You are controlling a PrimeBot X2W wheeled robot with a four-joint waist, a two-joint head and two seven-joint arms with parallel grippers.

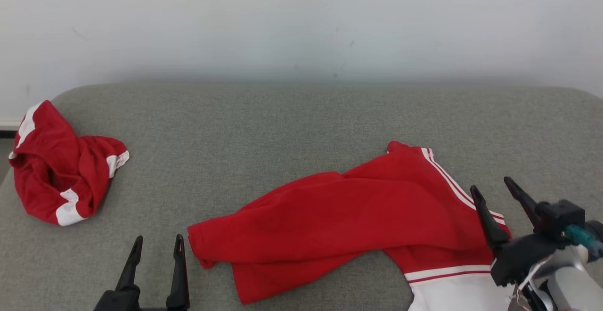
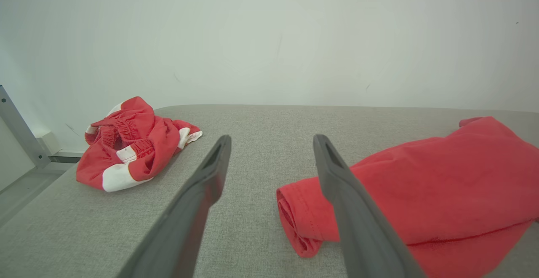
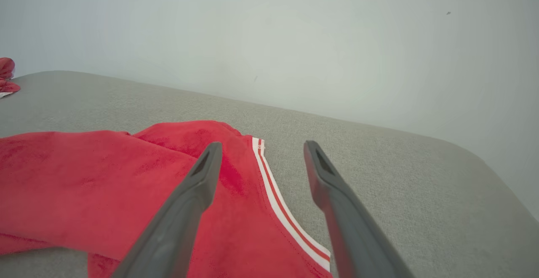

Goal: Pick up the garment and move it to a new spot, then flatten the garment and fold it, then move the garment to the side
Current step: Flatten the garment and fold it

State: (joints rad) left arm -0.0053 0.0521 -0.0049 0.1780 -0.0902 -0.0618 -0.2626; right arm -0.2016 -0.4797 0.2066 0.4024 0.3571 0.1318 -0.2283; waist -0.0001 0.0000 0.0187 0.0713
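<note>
Shirt (image 1: pixel 358 212) bunched, not flat — flatten step, I think. Left gripper (image 1: pixel 158 238) at 7 o'clock, right gripper (image 1: pixel 490 184) at 4 — both spread apart, empty. Next: grab edges, pull wide.

The garment (image 1: pixel 358 216) is lying unfolded and rumpled on the grey surface (image 1: pixel 264 127), at about 5 o'clock of it in the head view. It is showing red cloth, with a white panel (image 1: pixel 457 294) at its 5 o'clock end and a white-and-red striped edge (image 1: pixel 450 181) running along its 2 o'clock side. One long sleeve (image 1: pixel 282 226) is stretching toward 9 o'clock, and its cuff (image 1: pixel 200 245) is curling a little and resting on the surface. The body is lying partly doubled over itself, with soft folds.
</note>
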